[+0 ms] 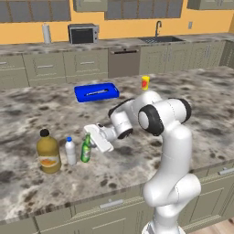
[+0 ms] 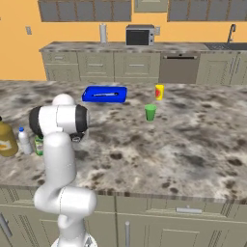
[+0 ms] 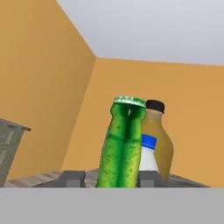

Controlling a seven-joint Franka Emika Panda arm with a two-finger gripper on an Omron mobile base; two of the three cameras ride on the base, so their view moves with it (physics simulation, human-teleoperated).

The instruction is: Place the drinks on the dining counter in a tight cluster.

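On the dining counter (image 1: 192, 132), the three drinks stand in a row near the front left. From left to right they are the fat amber jug (image 1: 48, 155), the small white blue-capped bottle (image 1: 70, 151) and the slim green bottle (image 1: 86, 149). My gripper (image 1: 93, 137) is open around the green bottle, just right of the white one. In the hand view the green bottle (image 3: 122, 144) rises between my fingertips (image 3: 72, 178), with the white bottle (image 3: 148, 156) and jug (image 3: 161, 140) close behind it. The right base view shows the jug (image 2: 6, 139), the white bottle (image 2: 23, 141) and the green bottle (image 2: 38, 144) partly behind my arm.
A blue tray (image 1: 96, 92) lies near the counter's back edge. To its right stand a yellow cup (image 1: 145, 82) and, nearer the front, a green cup (image 2: 150, 112). The back wall counter carries a microwave (image 1: 83, 34), a paper towel roll (image 1: 46, 33) and a sink (image 1: 160, 39).
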